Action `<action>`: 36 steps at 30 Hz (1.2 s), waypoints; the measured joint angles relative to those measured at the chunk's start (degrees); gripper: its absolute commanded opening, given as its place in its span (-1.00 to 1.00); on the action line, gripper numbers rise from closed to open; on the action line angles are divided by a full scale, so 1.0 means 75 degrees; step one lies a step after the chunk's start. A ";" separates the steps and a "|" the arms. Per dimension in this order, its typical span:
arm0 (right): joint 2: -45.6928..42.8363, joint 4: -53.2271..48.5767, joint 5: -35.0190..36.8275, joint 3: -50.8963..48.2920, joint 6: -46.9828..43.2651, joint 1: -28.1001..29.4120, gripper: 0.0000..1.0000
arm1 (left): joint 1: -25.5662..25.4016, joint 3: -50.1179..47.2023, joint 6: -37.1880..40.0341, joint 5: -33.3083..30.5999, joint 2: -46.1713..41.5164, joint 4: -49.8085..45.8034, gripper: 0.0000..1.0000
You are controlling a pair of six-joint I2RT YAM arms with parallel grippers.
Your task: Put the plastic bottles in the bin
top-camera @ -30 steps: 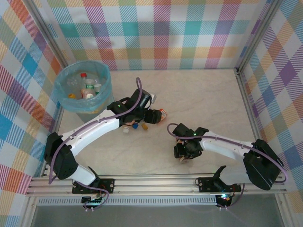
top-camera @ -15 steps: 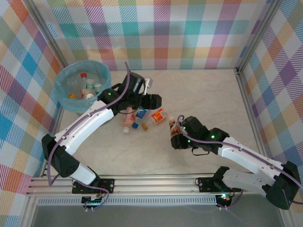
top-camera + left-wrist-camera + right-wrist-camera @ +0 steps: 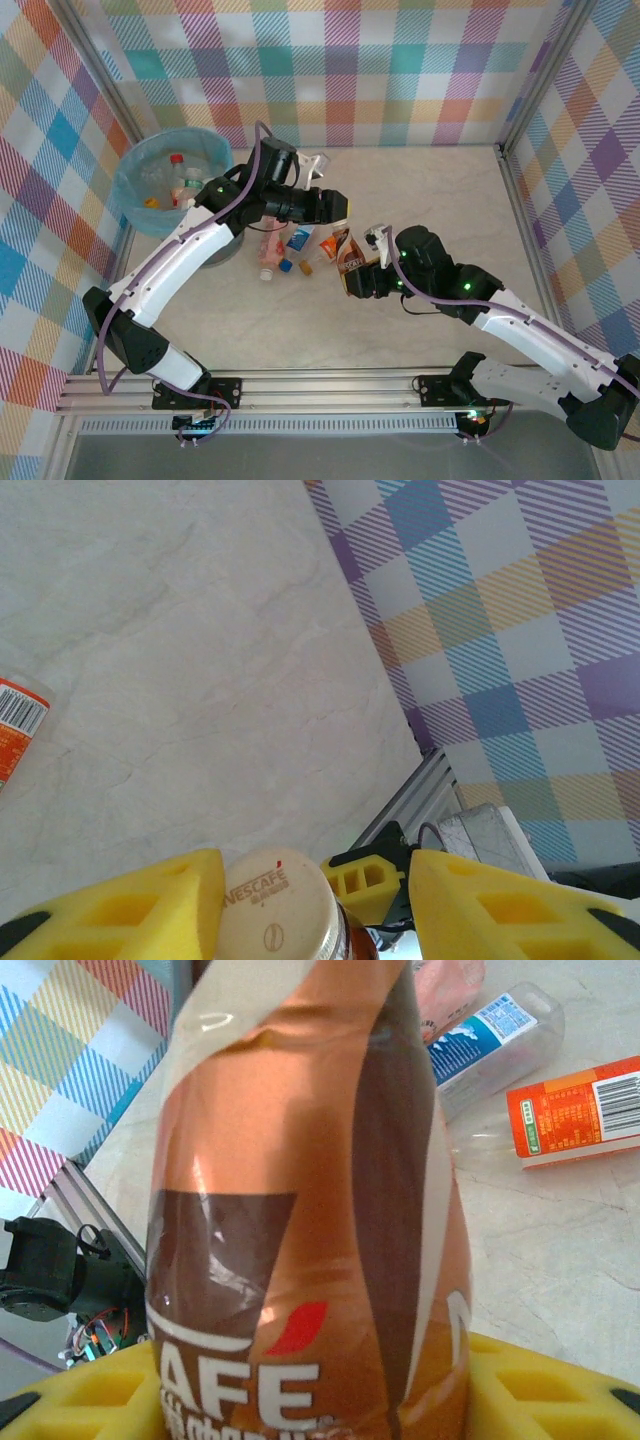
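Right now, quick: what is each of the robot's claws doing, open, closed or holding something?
Left gripper: open, straddling the cap of the Nescafe coffee bottle.
Right gripper: closed on that Nescafe coffee bottle.

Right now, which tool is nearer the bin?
Left. The left tool is out to the right of the bin, over the middle of the table. The right tool is farther right and closer to the near edge, gripping a brown bottle.
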 measured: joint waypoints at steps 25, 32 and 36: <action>-0.0624 -0.0239 0.0026 -0.0003 0.0181 -0.0003 0.11 | -0.0061 -0.0306 -0.0038 0.0705 0.0154 0.0047 0.17; -0.0629 -0.0318 0.0087 -0.0003 0.0201 0.0003 0.17 | -0.0096 -0.0306 -0.0157 0.1064 0.0157 0.0184 -0.35; -0.0632 -0.0303 0.0114 0.0000 0.0172 0.0003 0.35 | -0.0096 -0.0306 -0.0242 0.1084 0.0157 0.0256 -0.54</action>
